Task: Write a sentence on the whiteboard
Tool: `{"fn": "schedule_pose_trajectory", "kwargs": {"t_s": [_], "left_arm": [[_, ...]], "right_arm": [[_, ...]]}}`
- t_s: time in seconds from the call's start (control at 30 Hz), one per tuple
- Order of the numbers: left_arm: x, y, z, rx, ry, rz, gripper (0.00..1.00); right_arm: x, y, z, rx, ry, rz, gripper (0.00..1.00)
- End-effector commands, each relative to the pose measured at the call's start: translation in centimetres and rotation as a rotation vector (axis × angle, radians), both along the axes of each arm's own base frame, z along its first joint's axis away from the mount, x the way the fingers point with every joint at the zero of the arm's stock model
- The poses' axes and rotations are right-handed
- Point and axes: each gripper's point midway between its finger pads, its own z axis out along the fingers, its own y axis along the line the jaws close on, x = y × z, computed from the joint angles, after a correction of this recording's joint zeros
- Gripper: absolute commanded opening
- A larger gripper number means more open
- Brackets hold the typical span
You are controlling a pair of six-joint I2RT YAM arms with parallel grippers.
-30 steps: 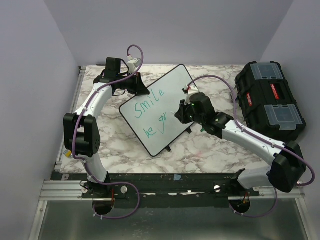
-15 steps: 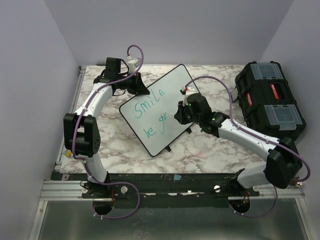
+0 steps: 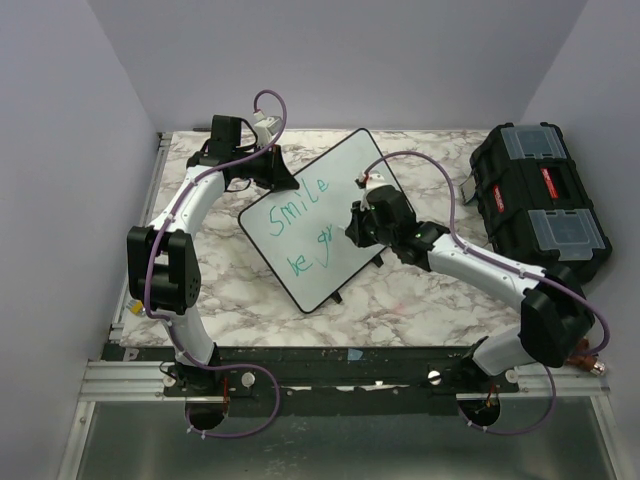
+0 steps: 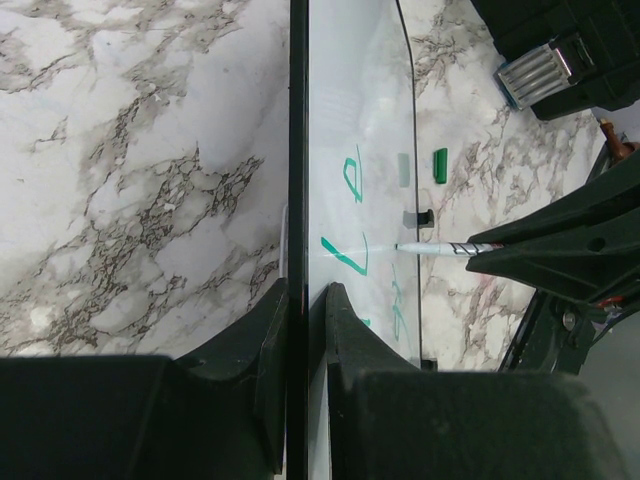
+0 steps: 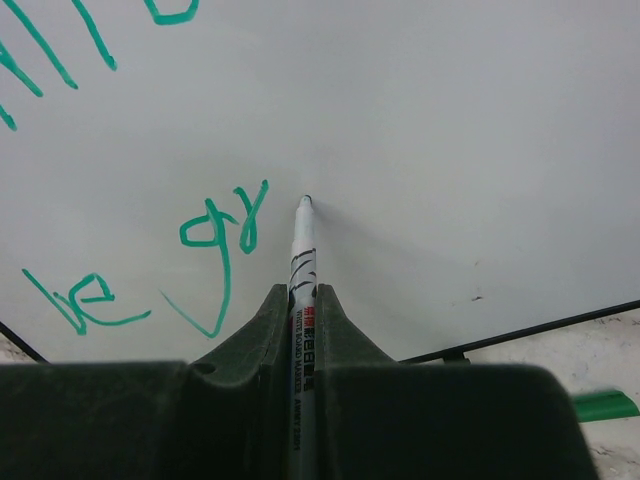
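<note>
Whiteboard (image 3: 350, 165) rests on its small black feet in the middle of the marble table (image 3: 420, 290), turned corner-on to the arms, with a black toolbox (image 3: 540, 200) well apart at the right edge. The left gripper (image 4: 307, 295) is clamped on the board's thin black frame at its far-left edge, steadying it. The right gripper (image 5: 300, 295) is closed on a green whiteboard marker (image 5: 300, 250), whose tip appears to touch the white surface just right of the last stroke. The sentence (image 3: 300, 215) so far reads "Smile" on one line and "be gr" below, so the second line looks unfinished. A green cap (image 4: 440, 163) lies on the table beside the board.

Risks, as I judge them: pressing too hard could shove the board against the left grip and skew the letters, too light a touch would break the strokes, and the right gripper could smear the nearby "gr".
</note>
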Motion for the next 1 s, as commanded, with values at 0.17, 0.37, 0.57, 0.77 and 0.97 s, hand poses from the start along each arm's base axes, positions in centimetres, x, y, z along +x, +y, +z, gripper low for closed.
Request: {"fn": "schedule_pose_trajectory", "kwargs": {"t_s": [0.17,0.37,0.57,0.77,0.97], "left_arm": [[0.6,0.2,0.0,0.056,-0.113,-0.025,0.0],[0.6,0.2,0.0,0.057,-0.116,-0.026,0.0],[0.6,0.2,0.0,0.057,-0.114,-0.026,0.0],[0.5,0.2,0.0,0.057,-0.114,-0.027,0.0],[0.5,0.2,-0.1,0.058,-0.113,-0.027,0.0]], "right_arm": [[1.3,0.9,0.6,0.028,-0.017,-0.004,0.01],[0.3,1.3,0.0,0.033,0.018,0.043,0.01],[-1.3,1.2,-1.3,0.04,0.07,0.082,0.01],[-2.5,0.7,-2.5,0.029,0.108,0.096,0.01],[-2.8,-0.2,-2.9,0.009,0.112,0.066,0.01]]}}
